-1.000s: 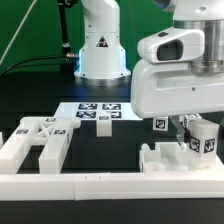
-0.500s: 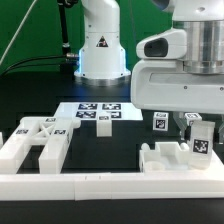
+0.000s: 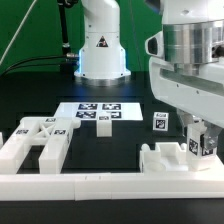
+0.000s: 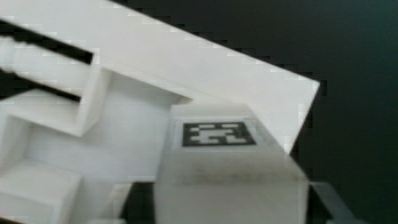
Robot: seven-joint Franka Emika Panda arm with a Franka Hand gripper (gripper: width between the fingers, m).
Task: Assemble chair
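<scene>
Hovering at the exterior view's right, the gripper (image 3: 203,136) looks clamped on a small tagged chair piece (image 3: 206,149), just above the bigger white seat block (image 3: 165,160).

Matte black table top (image 3: 112,148) fills the middle of the exterior view. Thin flat white marker board (image 3: 68,109) with black-and-white square tags lies flat at centre, slightly towards the exterior view's left. Long low white border rail (image 3: 80,185) runs along the bottom edge.
</scene>
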